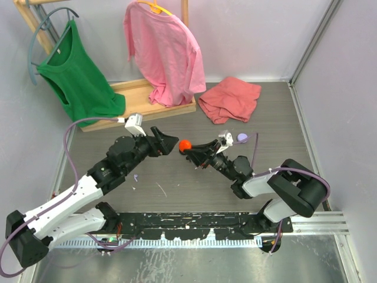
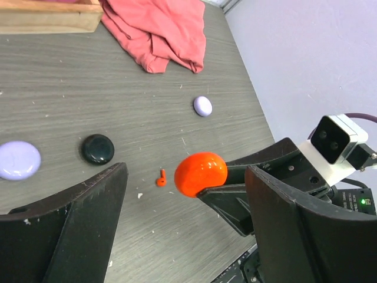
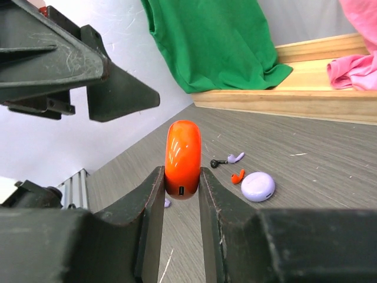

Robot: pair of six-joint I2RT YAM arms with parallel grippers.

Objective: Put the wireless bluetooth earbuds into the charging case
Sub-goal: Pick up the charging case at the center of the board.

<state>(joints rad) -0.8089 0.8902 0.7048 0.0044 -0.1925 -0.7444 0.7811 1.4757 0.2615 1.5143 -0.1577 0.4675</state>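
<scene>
From above: the right claw [image 1: 189,148] is clamping the orange case [image 1: 185,144] over mid-table. The left claw [image 1: 172,141] is facing it from 9 o'clock with its jaws standing apart. One lavender case [image 1: 241,138] is lying at 3 o'clock. Three shirts are showing: green [image 1: 76,71], pink [image 1: 162,53] and coral [image 1: 230,99].

Left wrist: the left fingers [image 2: 76,224] are gaping wide, and the orange case is hanging between them, touching neither. One orange earbud [image 2: 161,177] is lying on the table at 9 o'clock of the case. Farther out that way are one black case [image 2: 98,148] and a second lavender case [image 2: 17,160].

Right wrist: the orange case is standing on edge, pinched flat between both right fingers [image 3: 154,200]. At 3 o'clock three earbuds are waiting. I'm counting one black earbud [image 3: 217,163], one lavender earbud [image 3: 235,157] and the orange one.

Handing the case over to the left claw looks like the job. The right claw should be gripping low and firm while the left is closing squarely on the free half, since that glossy shell could be slipping out.
</scene>
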